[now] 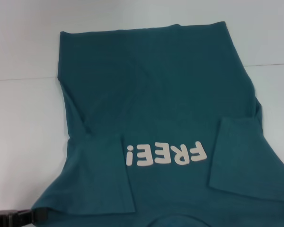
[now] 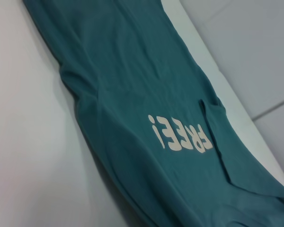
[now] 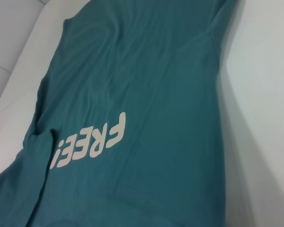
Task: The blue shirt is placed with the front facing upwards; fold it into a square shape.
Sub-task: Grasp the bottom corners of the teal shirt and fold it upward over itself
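Note:
The blue shirt [image 1: 156, 85] lies flat on the white table, front up, with its hem at the far side and its neck at the near edge of the head view. The cream "FREE!" print [image 1: 165, 154] reads upside down from here. Both short sleeves are folded inward over the front: one [image 1: 104, 175] left of the print, the other [image 1: 241, 156] right of it. A black part of my left gripper [image 1: 12, 218] shows at the bottom left corner, gripping the shirt's near left edge. My right gripper is out of view. Both wrist views show the shirt [image 2: 132, 71] [image 3: 146, 71] from above.
The white table [image 1: 23, 118] extends to both sides of the shirt and beyond its hem. A thin seam [image 1: 19, 79] runs across the tabletop at the far side. Nothing else lies on the table.

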`<state>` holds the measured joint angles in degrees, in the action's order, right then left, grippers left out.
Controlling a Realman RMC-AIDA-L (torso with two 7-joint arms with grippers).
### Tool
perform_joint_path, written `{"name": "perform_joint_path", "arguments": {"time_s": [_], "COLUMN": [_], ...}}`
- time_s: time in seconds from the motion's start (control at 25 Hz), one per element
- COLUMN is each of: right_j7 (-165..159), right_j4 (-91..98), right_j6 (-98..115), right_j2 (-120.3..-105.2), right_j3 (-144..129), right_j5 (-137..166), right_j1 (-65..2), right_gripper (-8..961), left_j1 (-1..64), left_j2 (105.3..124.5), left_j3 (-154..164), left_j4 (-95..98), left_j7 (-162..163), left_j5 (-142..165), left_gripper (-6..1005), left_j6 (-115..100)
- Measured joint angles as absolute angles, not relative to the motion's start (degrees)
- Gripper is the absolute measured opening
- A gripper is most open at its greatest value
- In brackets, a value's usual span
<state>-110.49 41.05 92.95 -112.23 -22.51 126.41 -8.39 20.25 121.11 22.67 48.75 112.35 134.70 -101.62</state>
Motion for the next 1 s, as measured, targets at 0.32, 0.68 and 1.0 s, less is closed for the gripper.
{"name": "perform_joint_path", "arguments": {"time_s": [0.32,0.68,1.0], "right_j7": [-110.6,-110.6,-110.6], "right_j4": [41.8,41.8,41.5], "right_j6": [95.1,95.9,93.9], "right_j2": [-111.68,-111.55,-111.33], "right_j3": [-22.0,-19.3,-16.6], "right_j5": [126.6,128.5,128.5], "right_j1": [-5.7,-6.6,-11.4], "right_gripper": [36,35,35], "left_j1": [19.7,20.3,26.8], "left_j2": [121.13,121.25,119.88], "left_j3": [22.7,22.7,22.8], "left_j4": [49.5,48.8,43.4], "left_j7": [112.3,111.9,111.9], "left_j5": [135.0,135.9,135.4], "left_gripper": [6,7,7], "left_j6": [-106.2,-106.5,-101.3]}}
